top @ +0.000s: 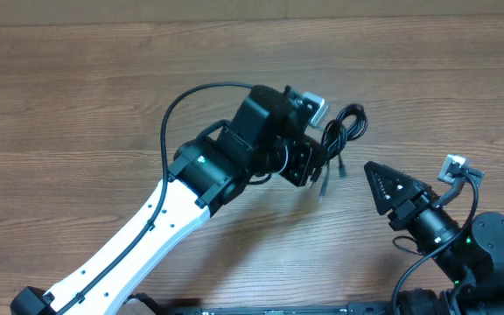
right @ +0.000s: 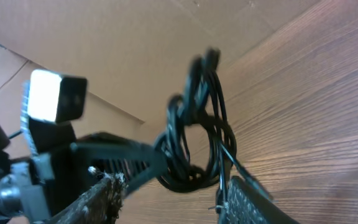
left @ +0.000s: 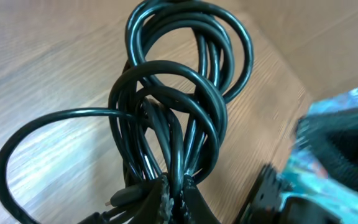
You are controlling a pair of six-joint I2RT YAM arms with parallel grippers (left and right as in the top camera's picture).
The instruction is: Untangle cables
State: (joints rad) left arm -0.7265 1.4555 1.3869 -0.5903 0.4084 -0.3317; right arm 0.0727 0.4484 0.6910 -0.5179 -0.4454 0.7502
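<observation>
Cables (top: 346,127), right of centre, form one knotted bundle of loops, pinched tight by left gripper (left: 176,198). Right gripper (top: 379,179), lower right, stands parted and holds nothing. Untangling looks barely begun, with no strand freed.

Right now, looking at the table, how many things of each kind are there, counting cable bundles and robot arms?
Black cable bundle: 1 (its cords are too tangled to count)
Robot arms: 2, left arm and right arm
Total: 3
</observation>
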